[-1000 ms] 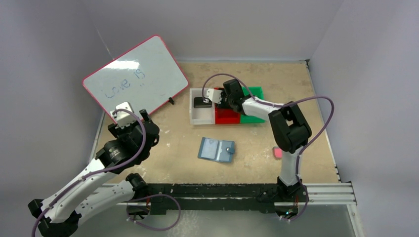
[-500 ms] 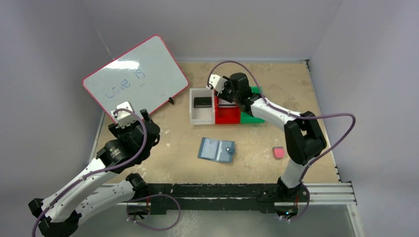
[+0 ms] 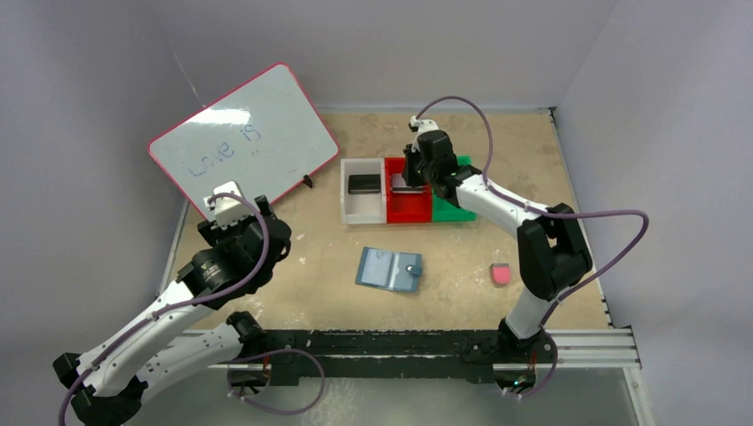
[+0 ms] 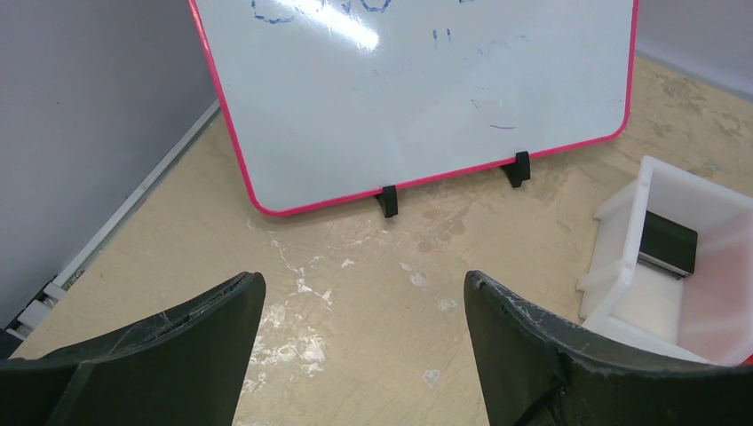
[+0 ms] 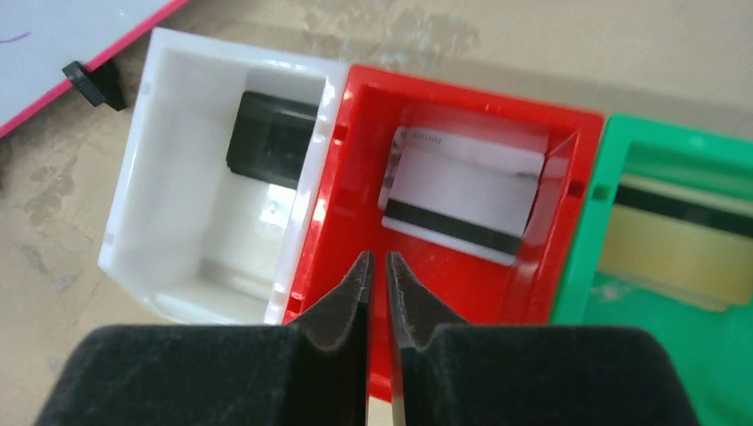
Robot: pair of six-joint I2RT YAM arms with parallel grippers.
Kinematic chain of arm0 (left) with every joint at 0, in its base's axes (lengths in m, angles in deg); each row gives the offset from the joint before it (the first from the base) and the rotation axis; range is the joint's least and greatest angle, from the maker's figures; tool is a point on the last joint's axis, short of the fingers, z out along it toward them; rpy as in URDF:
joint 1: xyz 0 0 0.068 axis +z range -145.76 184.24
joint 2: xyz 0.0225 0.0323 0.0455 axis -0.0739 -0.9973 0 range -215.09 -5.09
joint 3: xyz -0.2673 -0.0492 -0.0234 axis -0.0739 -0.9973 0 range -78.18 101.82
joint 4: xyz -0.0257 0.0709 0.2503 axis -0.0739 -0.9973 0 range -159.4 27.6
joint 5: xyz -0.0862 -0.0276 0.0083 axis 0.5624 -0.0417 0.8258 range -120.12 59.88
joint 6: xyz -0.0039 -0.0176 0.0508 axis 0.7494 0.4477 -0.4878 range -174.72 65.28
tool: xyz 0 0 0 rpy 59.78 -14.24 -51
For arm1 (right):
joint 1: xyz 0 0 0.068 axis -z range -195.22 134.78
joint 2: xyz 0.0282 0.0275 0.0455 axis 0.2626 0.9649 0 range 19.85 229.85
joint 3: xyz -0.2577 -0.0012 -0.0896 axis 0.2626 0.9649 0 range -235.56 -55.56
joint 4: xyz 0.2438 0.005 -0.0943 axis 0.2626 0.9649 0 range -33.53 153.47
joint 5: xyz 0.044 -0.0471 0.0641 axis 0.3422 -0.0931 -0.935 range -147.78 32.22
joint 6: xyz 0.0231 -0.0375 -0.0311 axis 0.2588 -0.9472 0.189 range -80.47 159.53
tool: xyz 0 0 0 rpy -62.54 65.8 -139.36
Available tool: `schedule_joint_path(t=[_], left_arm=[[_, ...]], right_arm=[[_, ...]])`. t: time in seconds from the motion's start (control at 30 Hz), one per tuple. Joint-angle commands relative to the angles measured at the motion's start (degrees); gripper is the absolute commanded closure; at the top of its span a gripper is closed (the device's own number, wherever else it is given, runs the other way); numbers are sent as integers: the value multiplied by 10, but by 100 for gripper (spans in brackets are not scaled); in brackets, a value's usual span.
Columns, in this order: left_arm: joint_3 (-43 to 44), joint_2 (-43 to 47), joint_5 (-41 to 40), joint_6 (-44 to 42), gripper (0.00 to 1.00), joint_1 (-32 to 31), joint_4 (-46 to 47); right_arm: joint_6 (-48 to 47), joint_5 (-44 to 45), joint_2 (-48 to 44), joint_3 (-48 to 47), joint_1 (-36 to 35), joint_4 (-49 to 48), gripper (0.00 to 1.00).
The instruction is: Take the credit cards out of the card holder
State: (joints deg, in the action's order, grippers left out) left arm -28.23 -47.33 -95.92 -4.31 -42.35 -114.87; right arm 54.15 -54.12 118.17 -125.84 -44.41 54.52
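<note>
The slate-blue card holder point(image 3: 389, 270) lies open on the table, apart from both arms. A black credit card point(image 5: 271, 139) rests in the white bin point(image 5: 133, 222). A silvery-grey card with a dark stripe point(image 5: 462, 191) leans in the red bin point(image 5: 355, 98), and a gold card point(image 5: 679, 244) lies in the green bin point(image 5: 613, 142). My right gripper point(image 5: 377, 257) hovers over the red bin's back left part, shut to a thin slit with nothing between its pads. At the left, my left gripper point(image 4: 364, 280) stands wide open over bare table, holding nothing.
A pink-framed whiteboard point(image 3: 244, 138) stands tilted at the back left on small black feet. A small pink block point(image 3: 500, 274) lies at the right, beside the right arm. The three bins sit side by side behind the card holder.
My right gripper rose and turned above the red bin and closed its jaws. The black card stays in the white bin. The left arm barely moved.
</note>
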Motion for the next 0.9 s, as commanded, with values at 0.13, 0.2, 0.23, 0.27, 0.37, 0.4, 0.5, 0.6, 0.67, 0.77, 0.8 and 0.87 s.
schedule_joint_path(t=[0.13,0.2,0.23,0.27,0.37,0.4,0.5,0.6,0.67,0.77,0.8,0.87], left_arm=[[22,4,-11,5,17,0,0],[23,3,-9,5,17,0,0],[23,3,-9,5,18,0,0],[23,3,-10,5,17,0,-1],[23,4,-11,6,18,0,-3],[24,4,-11,7,18,1,-4],[23,5,-12,7,18,0,-3],[23,4,-12,7,18,0,-4],[23,3,-11,7,18,0,-4],[23,2,-12,7,18,0,-4],[23,1,-12,7,18,0,-4],[24,1,-12,7,18,0,-5]], right_arm=[[104,17,60,-27,-7,69,91],[104,27,70,-32,-11,76,91],[106,31,74,-32,-15,78,91],[107,34,77,-34,-17,80,91],[110,46,90,-38,-22,90,91],[110,51,94,-40,-23,91,91],[110,67,107,-46,-26,86,90],[111,87,129,-67,-26,88,90],[110,103,146,-83,-25,93,90],[111,115,159,-91,-26,89,90],[111,116,160,-92,-27,86,90],[111,123,163,-93,-27,82,90]])
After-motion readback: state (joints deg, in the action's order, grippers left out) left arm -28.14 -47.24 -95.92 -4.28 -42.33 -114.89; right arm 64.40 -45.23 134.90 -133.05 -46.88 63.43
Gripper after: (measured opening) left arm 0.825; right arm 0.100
